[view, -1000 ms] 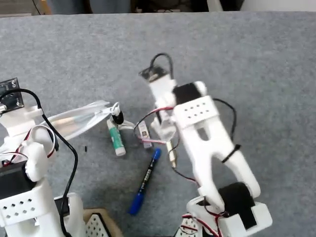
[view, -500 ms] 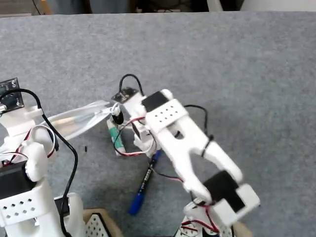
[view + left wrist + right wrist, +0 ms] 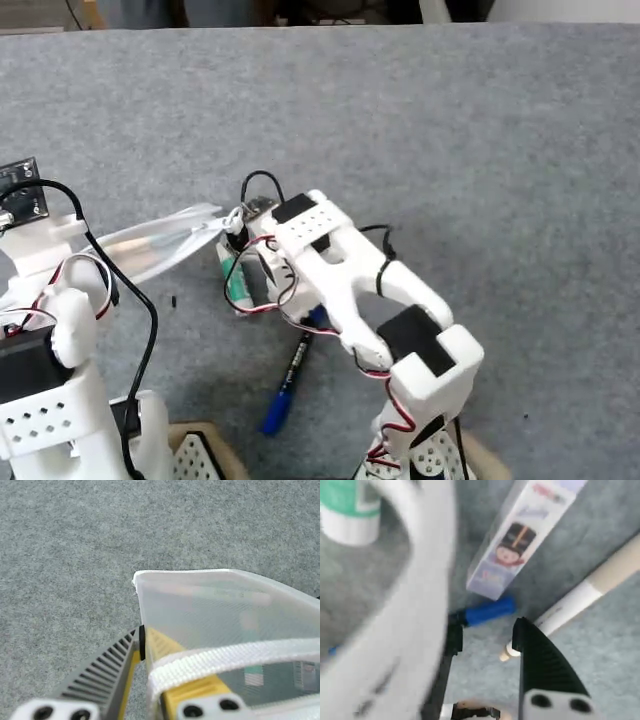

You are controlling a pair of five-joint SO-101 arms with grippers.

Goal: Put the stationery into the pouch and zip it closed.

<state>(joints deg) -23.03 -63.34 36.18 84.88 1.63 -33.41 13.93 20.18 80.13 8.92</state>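
Holding the pouch (image 3: 160, 245) edge clamped in left jaws; hovering beside pouch mouth with right jaws spread above blue pen (image 3: 292, 372), glue stick (image 3: 235, 283), eraser (image 3: 520, 535) on grey counter (image 3: 480, 130).

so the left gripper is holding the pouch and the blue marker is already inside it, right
Not quite. The left gripper does hold the pouch, but the blue marker is not inside it. The high view shows the marker lying on the table, outside the pouch.
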